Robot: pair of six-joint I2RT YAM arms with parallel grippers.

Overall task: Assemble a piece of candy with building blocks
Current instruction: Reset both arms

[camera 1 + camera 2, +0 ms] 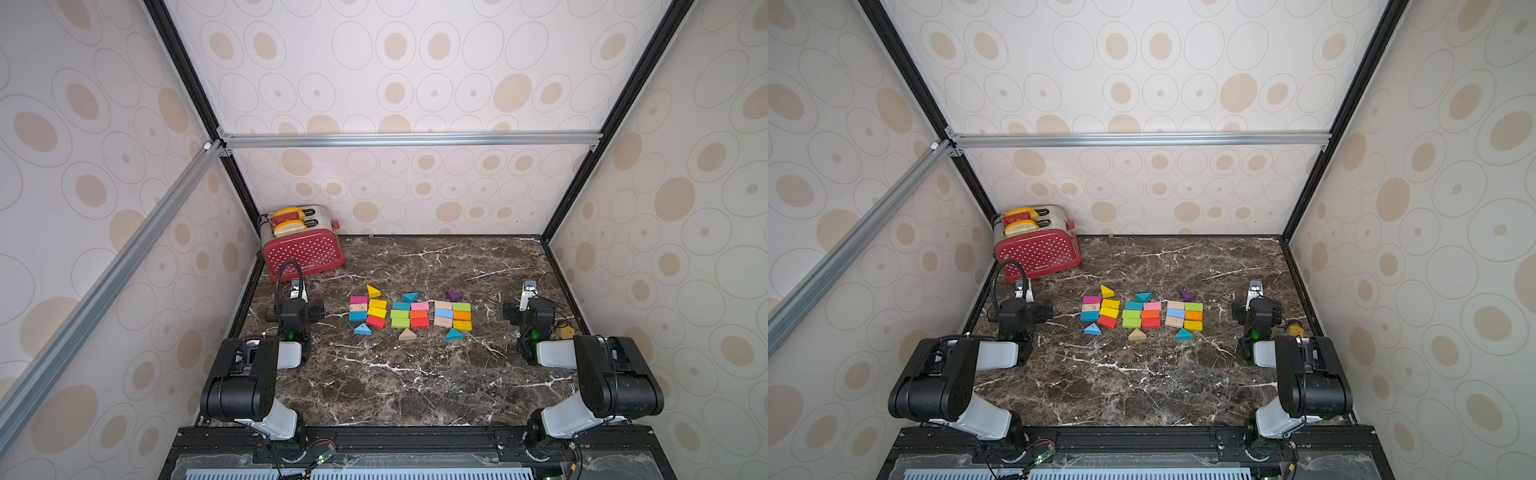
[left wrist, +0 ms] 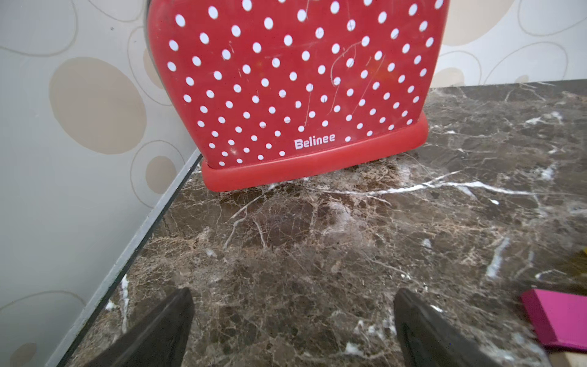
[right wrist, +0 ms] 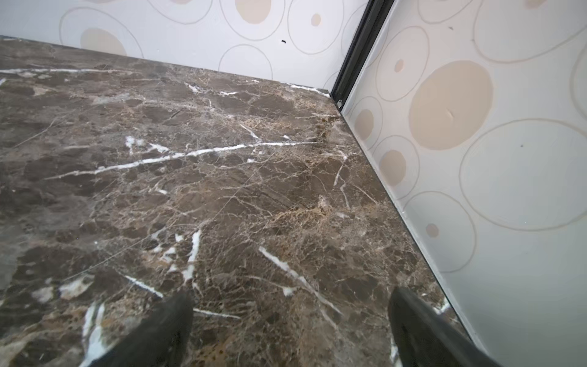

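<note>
Left wrist: left gripper [image 2: 293, 295] spread, empty

Left gripper [image 2: 292, 295] and right gripper [image 3: 289, 294] gape wide.

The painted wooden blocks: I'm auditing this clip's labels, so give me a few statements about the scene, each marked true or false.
The painted wooden blocks lie in three clusters on the dark marble table. True.
The left gripper holds a pink brick. False: its jaws stand open and empty.
The red white-dotted toaster stands in the far corner on the left arm's side. True.
The right gripper is shut. False: it is open, holding nothing.
A purple wooden wedge lies at the far end of the cluster nearest the right arm. True.
</note>
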